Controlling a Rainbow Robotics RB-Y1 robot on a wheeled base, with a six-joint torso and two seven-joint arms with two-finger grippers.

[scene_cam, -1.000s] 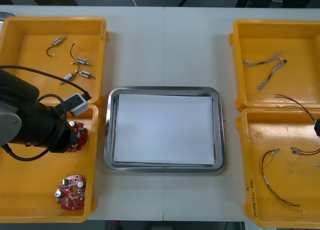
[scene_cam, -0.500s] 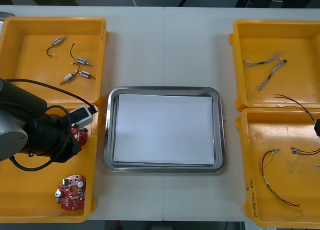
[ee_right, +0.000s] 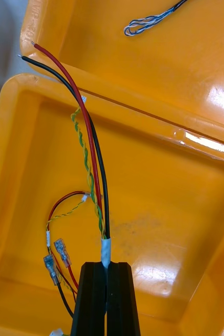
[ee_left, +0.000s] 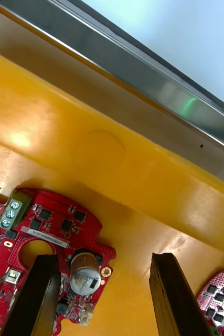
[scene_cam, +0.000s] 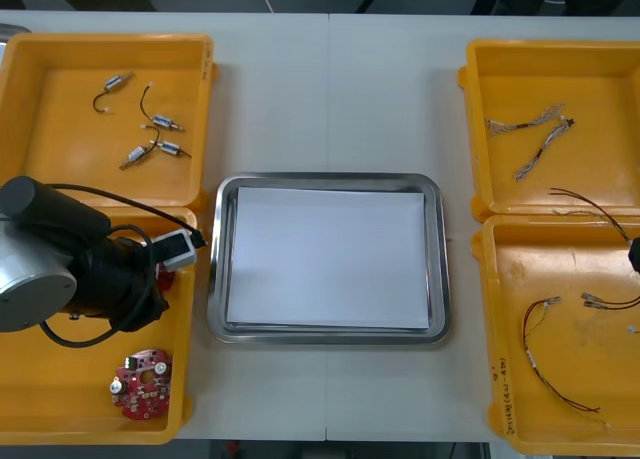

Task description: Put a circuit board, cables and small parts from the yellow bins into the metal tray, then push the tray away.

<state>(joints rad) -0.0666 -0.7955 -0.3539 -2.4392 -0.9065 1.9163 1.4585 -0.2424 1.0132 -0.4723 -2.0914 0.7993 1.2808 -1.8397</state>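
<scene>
- The round red circuit board (ee_left: pixel 43 231) lies flat in the near left yellow bin (scene_cam: pixel 60 379), close under the wall that faces the metal tray (scene_cam: pixel 215 279).
- The left hand (ee_left: pixel 104 258) hovers over it with its fingers spread wide and nothing held. One finger is above the board, the other above bare bin floor.
- A second board (scene_cam: pixel 142 382) lies nearer in the same bin, apart from the first.
- From the front, the left arm's bulk covers its hand and most of the first board, leaving a red sliver beside the wrist. The left wrist view shows the board's green terminal block and silver can, and the tray's shiny rim just past the bin wall.
- The right hand (ee_right: pixel 106 268) is over the near right bin (scene_cam: pixel 560 269). Its fingers are closed together, with the taped end of a red and black cable bundle (ee_right: pixel 91 157) pinched at their tips.
- The bundle runs from the fingers across the rim toward the far right bin (scene_cam: pixel 600 79). From the front this hand is a dark shape at the desk's (scene_cam: pixel 330 79) right edge.
- Since a second ago the left arm has drawn nearer and turned toward the tray, covering more of the board. The tray, the second board and the right side are unchanged.
- The tray, white inside, sits mid-desk between the bins.
- The far left bin (scene_cam: pixel 60 89) holds small metal parts (scene_cam: pixel 160 149). The far right bin holds twisted blue and white cables (scene_cam: pixel 535 139), and loose cables (scene_cam: pixel 560 369) lie in the near right bin.
</scene>
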